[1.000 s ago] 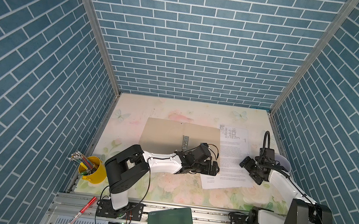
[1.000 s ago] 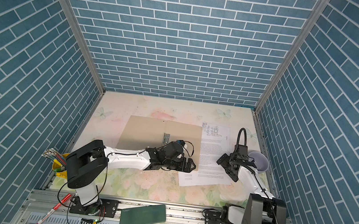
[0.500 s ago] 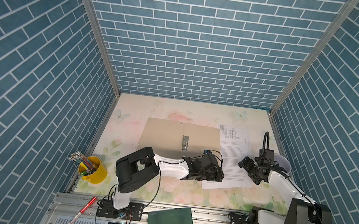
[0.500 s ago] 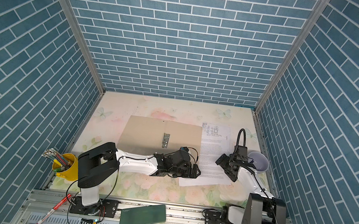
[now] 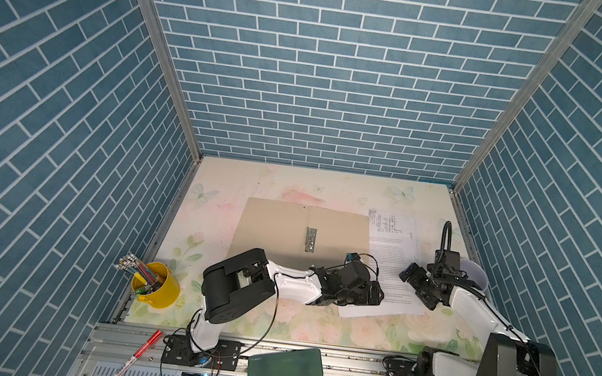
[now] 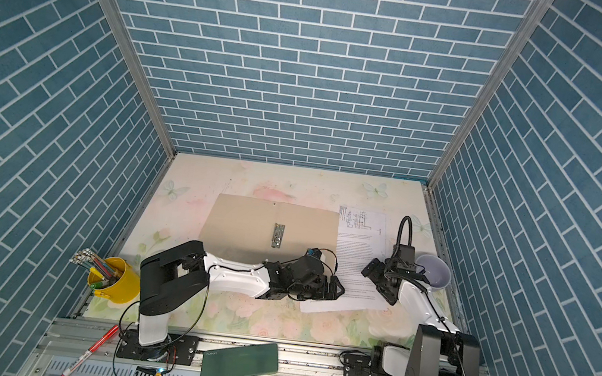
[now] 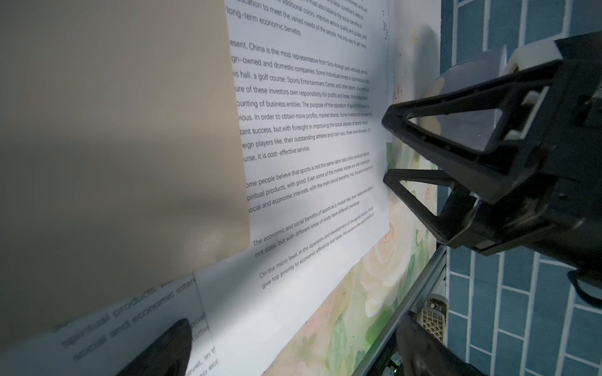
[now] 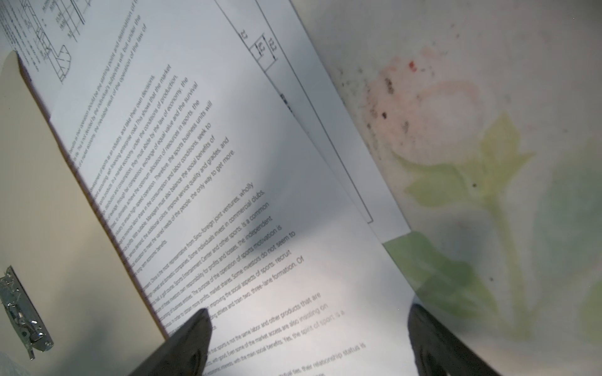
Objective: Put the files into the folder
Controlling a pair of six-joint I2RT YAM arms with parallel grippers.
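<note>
The tan folder (image 5: 286,230) lies open and flat, with its metal clip (image 5: 310,240) on the spine. To its right lie the files (image 5: 391,262), a fanned stack of white sheets, printed text on top and a diagram sheet at the back. The folder's right edge (image 7: 237,146) covers the left margin of the files (image 7: 309,162). My left gripper (image 5: 376,296) is open, low over the stack's near left corner. My right gripper (image 5: 415,291) is open over the stack's right side (image 8: 228,195); nothing sits between its fingers. In both top views the layout is the same (image 6: 359,254).
A yellow cup of pens (image 5: 156,288) stands at the near left. A pale cup (image 5: 474,274) stands by the right wall behind my right arm. A dark green case (image 5: 285,363) and a red marker (image 5: 136,356) lie on the front rail. Brick walls enclose three sides.
My left arm has swung right, from the folder's near right corner to the near left corner of the files. The right arm has stayed put. Both grippers remain open.
</note>
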